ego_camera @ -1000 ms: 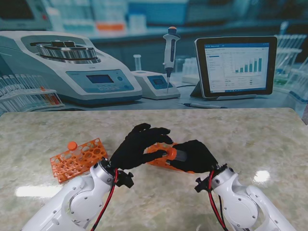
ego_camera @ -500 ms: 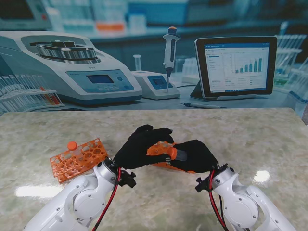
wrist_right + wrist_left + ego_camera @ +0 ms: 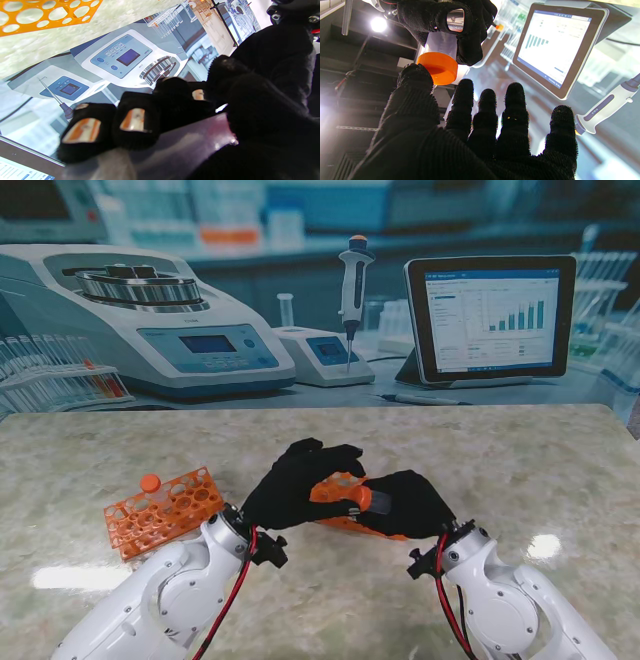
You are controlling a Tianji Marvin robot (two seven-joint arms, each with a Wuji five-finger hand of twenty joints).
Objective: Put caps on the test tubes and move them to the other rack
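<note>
2 hands met over mid-table, operator. Your right hand (image 3: pixel 405 502) was wrapped around the test tube (image 3: pixel 441 43), held off the marble. Your left hand (image 3: pixel 297 483) had its thumb touching the orange cap (image 3: pixel 438 67), 4 fingers spread, gripping nothing. 1 orange rack (image 3: pixel 160 511) lay to the left.

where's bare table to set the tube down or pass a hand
Bare marble: right of the right hand to the table edge, and the far strip toward the backdrop. Crowded: centre, where both hands meet over one rack; the left rack fills the left.
</note>
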